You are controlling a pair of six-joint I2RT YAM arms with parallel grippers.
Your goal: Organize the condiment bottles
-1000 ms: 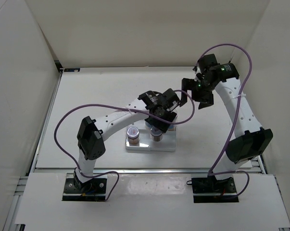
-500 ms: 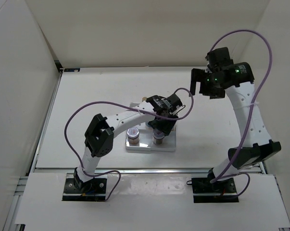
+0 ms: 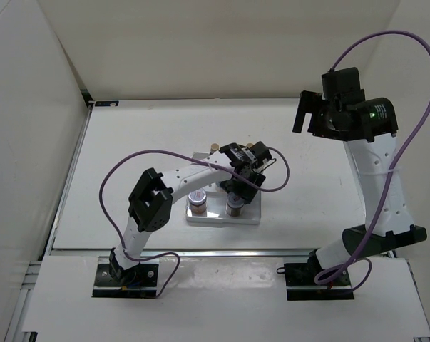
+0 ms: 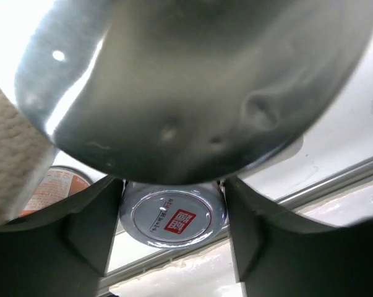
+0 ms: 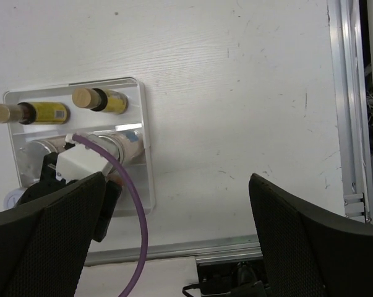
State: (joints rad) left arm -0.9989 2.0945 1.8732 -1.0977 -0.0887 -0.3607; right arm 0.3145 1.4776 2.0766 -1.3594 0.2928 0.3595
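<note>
All the bottles stand in the white tray [image 3: 249, 217]. In the right wrist view two yellow bottles [image 5: 34, 113] fill the far row and two silver-lidded jars [image 5: 121, 143] the middle row. My left gripper [image 3: 242, 191] reaches over a jar's silver lid. Its fingers [image 4: 90, 229] are on both sides of the near right silver-lidded jar [image 4: 174, 218], which also shows from above [image 3: 234, 206]. The other near jar [image 3: 197, 201] stands to its left. My right gripper [image 3: 309, 114] hangs open and empty, high at the back right.
The tray [image 5: 146, 179] sits mid-table near the front edge. A metal rail [image 5: 347, 124] runs along the table's right side. White walls close in the left, back and right. The left arm's purple cable [image 5: 133, 204] loops over the tray.
My right arm has lifted and swung back to the right, away from the tray. My left gripper has shifted slightly nearer over the right jar.
</note>
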